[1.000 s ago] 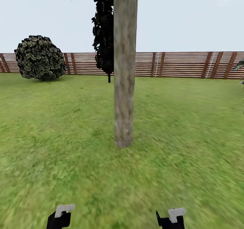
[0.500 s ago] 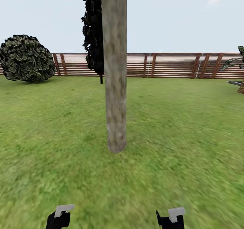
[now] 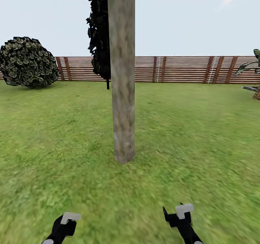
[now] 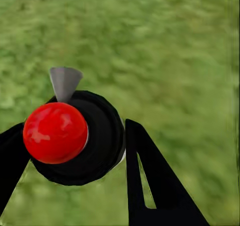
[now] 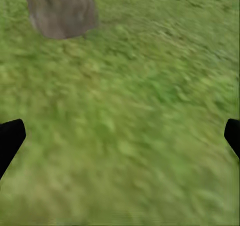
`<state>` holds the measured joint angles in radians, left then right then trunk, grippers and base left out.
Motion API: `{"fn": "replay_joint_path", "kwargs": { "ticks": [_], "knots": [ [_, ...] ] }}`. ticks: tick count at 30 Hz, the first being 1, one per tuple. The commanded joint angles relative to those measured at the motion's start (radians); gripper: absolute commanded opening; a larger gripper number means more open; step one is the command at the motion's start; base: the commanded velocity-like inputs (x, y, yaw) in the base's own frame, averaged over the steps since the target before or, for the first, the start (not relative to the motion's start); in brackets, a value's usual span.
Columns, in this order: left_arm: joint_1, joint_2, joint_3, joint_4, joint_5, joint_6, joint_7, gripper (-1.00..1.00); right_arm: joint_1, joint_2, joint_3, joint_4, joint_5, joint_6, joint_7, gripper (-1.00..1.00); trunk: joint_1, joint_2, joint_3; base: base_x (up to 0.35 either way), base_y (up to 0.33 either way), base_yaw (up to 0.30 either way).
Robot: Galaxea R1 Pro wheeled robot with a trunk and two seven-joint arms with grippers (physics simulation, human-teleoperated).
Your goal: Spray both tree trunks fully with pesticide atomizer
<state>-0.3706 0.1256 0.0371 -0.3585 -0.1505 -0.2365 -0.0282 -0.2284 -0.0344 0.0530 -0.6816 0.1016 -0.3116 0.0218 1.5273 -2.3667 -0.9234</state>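
Atomizer [image 4: 67,136], red-capped and black, is being gripped in the left gripper [image 4: 75,151] above the grass [image 3: 198,135]. Right gripper [image 5: 120,136] is being held wide open, empty. 1 tree trunk [image 3: 122,92] is being faced nearby; no spray is being seen yet.

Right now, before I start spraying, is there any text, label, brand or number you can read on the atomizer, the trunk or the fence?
None.
Atomizer, between the left jaws: red cap and black body, no label showing.
Trunk: bare bark, no sign or tag.
Fence: plain slats, no writing.
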Motion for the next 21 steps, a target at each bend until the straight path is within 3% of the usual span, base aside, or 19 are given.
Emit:
{"fn": "replay_joint_path", "kwargs": {
  "ticks": [1, 2, 3, 4, 7, 10, 12, 16, 17, 21],
  "knots": [
    [-0.018, 0.004, 0.006, -0.025, -0.069, 0.001, -0.069, -1.00, -0.023, -0.001, 0.006, -0.003, 0.072, -0.002, 0.044, 1.00, 0.000, 0.000, -0.001, 0.000, 0.000, 0.000],
    [-0.024, 0.005, 0.006, -0.031, -0.086, 0.002, -0.094, -1.00, -0.031, -0.001, 0.008, -0.003, 0.097, -0.002, 0.062, 1.00, 0.000, 0.000, -0.001, 0.000, 0.000, 0.000],
    [-0.035, 0.008, 0.006, -0.042, -0.116, 0.004, -0.143, -1.00, -0.046, -0.001, 0.010, -0.005, 0.148, -0.001, 0.101, 1.00, 0.000, 0.000, -0.001, 0.000, 0.000, 0.000],
    [-0.063, 0.024, 0.006, -0.053, -0.168, 0.006, -0.266, -1.00, -0.077, -0.001, 0.013, -0.006, 0.242, 0.000, 0.179, 1.00, 0.000, 0.000, -0.001, 0.000, 0.000, 0.000],
    [-0.107, 0.050, 0.005, -0.060, -0.243, 0.008, -0.465, -1.00, -0.120, 0.000, 0.015, -0.003, 0.305, 0.002, 0.266, 1.00, 0.000, 0.000, -0.001, 0.000, 0.000, 0.000],
    [-0.140, 0.062, 0.005, -0.061, -0.318, 0.010, -0.610, -1.00, -0.162, 0.001, 0.016, -0.002, 0.321, 0.003, 0.365, 1.00, 0.000, 0.000, -0.001, 0.000, 0.000, 0.000],
    [-0.158, 0.065, 0.006, -0.062, -0.398, 0.017, -0.693, -1.00, -0.205, 0.005, 0.016, -0.001, 0.327, 0.004, 0.482, 1.00, 0.000, 0.000, -0.001, 0.000, 0.000, 0.000],
    [-0.166, 0.059, 0.005, -0.062, -0.514, 0.039, -0.739, -1.00, -0.244, 0.014, 0.019, -0.001, 0.329, 0.006, 0.580, 1.00, 0.000, 0.000, -0.001, 0.000, 0.000, 0.000],
    [-0.167, 0.053, 0.006, -0.062, -0.560, 0.046, -0.759, -1.00, -0.249, 0.026, 0.035, -0.001, 0.329, 0.006, 0.592, 1.00, 0.000, 0.000, -0.001, 0.000, 0.000, 0.000],
    [-0.169, 0.050, 0.006, -0.066, -0.606, 0.052, -0.802, -1.00, -0.252, 0.046, 0.097, 0.001, 0.329, 0.006, 0.600, 1.00, 0.000, 0.000, -0.001, 0.000, 0.000, 0.000]
  ]
}}
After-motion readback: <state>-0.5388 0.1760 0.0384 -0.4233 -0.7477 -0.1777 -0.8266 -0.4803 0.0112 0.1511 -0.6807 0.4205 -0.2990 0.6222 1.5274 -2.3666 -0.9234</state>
